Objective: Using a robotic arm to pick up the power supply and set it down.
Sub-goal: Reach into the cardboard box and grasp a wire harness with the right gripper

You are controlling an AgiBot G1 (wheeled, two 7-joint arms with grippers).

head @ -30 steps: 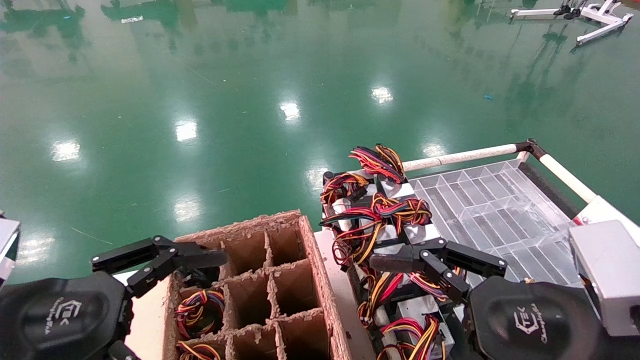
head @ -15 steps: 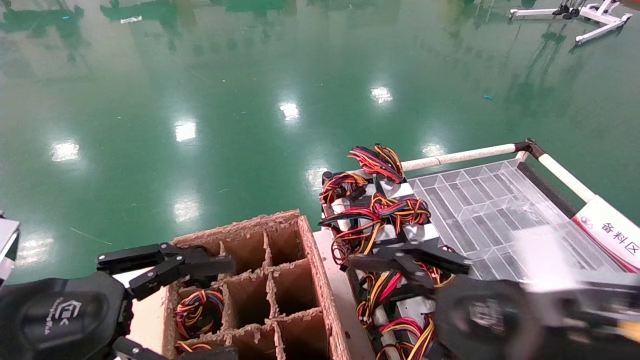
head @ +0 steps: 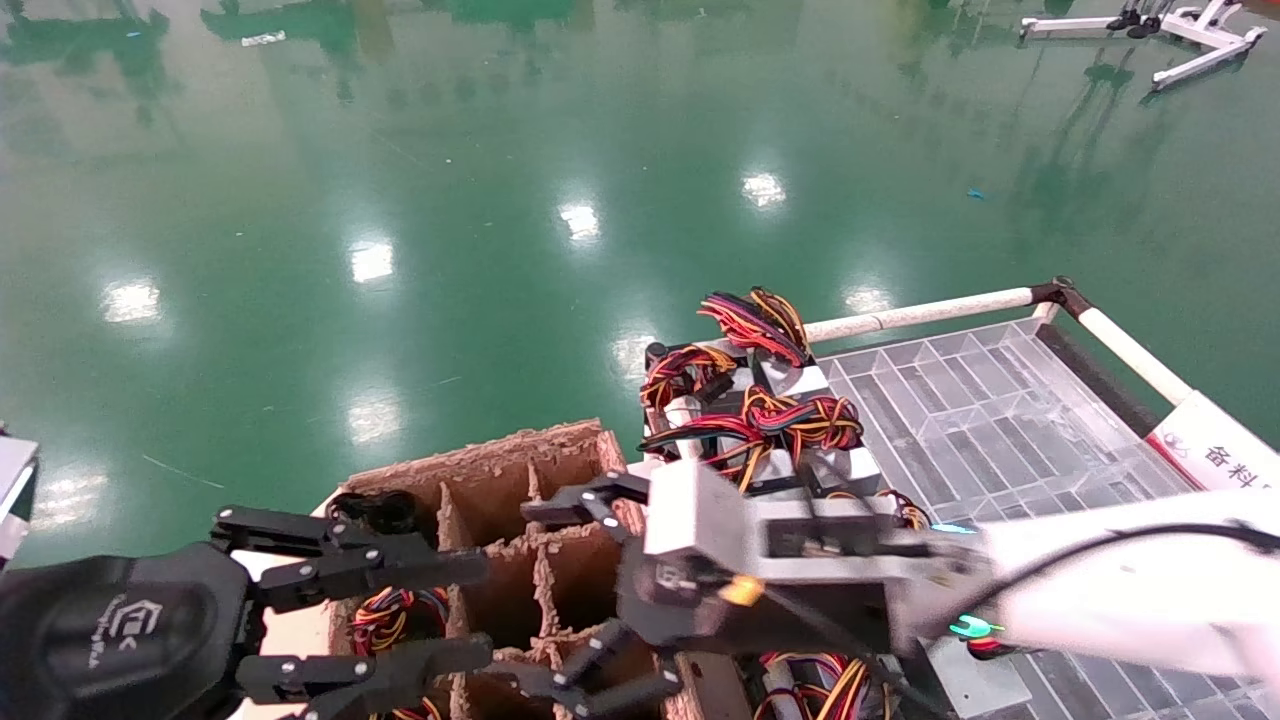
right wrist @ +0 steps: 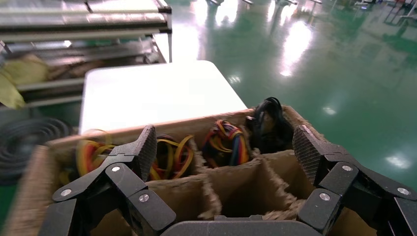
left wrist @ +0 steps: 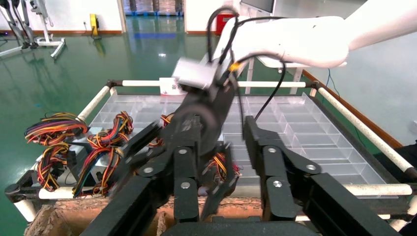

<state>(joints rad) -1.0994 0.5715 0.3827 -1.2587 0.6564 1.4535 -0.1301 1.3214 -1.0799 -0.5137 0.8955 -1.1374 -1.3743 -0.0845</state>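
Note:
The robotic arm is my white right arm, reaching leftward across the front. Its gripper (head: 525, 595) hangs open and empty over the middle cells of a brown cardboard divider box (head: 610, 455). In the right wrist view the gripper (right wrist: 226, 147) spans an empty cell, with wire bundles (right wrist: 225, 140) in the cells beyond. Several power supplies (head: 790, 425), silver boxes with red, yellow and black wire loops, are piled at the left end of a clear tray (head: 1000, 400). Another wire bundle (head: 395, 610) sits in a box cell. My left gripper (head: 480, 610) is half-closed and empty at the box's left side.
White tube rails (head: 920, 312) edge the clear compartment tray. A white label with red stripe (head: 1215, 455) lies at its right side. Glossy green floor lies beyond. A white table top (right wrist: 157, 91) stands behind the box in the right wrist view.
My right arm has swung left from the pile on the tray to above the cardboard box, its fingers now spread wide. The left gripper has stayed in place and its fingers have closed in.

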